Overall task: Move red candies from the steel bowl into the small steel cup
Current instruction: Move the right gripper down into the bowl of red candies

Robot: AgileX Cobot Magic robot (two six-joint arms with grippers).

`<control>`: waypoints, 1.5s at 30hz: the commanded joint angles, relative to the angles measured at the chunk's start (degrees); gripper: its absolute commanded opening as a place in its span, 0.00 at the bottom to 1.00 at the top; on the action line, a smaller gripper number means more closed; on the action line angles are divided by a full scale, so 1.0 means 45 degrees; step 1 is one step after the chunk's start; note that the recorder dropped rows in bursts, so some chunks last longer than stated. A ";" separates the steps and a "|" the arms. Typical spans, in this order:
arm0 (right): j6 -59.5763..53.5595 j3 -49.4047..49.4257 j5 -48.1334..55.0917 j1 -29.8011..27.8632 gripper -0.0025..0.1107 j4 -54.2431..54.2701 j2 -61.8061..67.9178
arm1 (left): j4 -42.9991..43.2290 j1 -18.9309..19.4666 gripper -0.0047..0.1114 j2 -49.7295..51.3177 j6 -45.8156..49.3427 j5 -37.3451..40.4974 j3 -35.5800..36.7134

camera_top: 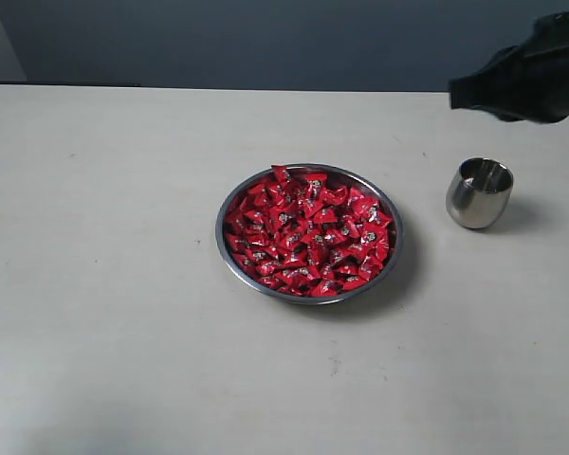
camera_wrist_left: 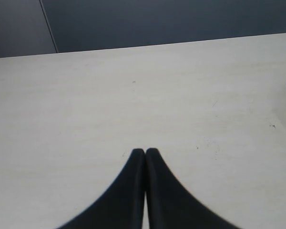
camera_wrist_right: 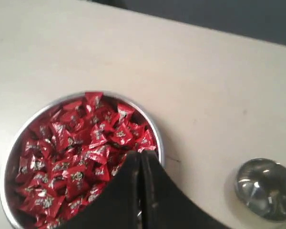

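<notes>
The job looks to be at its very start. The red candies (camera_top: pixel 308 232) all lie heaped in the steel bowl (camera_top: pixel 220 227), which sits near the middle of the desk (camera_top: pixel 104 284). The small steel cup (camera_top: pixel 479 192) stands upright to the bowl's right in the exterior view, apart from it, and shows only bright metal inside, no red. By that reading, every transfer is left to do. The right claw (camera_wrist_right: pixel 140 156) hangs raised with bowl and cup both in its wrist view, its two halves pressed together on nothing. The left claw (camera_wrist_left: pixel 145 151) is likewise together and empty, over bare desk. The candies are small, in shiny, crinkled red wrappers flecked with silver-white. They are piled loosely, overlapping, and fill the bowl almost to its thin rim, so picking out a single one will likely be fiddly.
</notes>
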 commanded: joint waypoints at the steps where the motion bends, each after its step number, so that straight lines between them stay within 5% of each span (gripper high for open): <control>1: -0.0508 -0.0107 -0.0211 0.0852 0.02 0.0080 0.2051 | 0.0018 -0.0054 0.04 -0.0061 -0.0026 -0.0110 -0.0106; 24: 0.0178 -0.1745 0.0621 0.4120 0.02 0.0014 0.6273 | 0.0018 -0.0054 0.04 -0.0061 -0.0026 -0.0110 -0.0106; 32: 0.1714 -0.2134 0.0210 0.4591 0.38 -0.1894 0.6791 | 0.0018 -0.0054 0.04 -0.0061 -0.0026 -0.0110 -0.0106; 45: 0.3237 -0.3448 0.0687 0.4591 0.37 -0.3839 0.7863 | 0.0018 -0.0054 0.04 -0.0061 -0.0026 -0.0110 -0.0106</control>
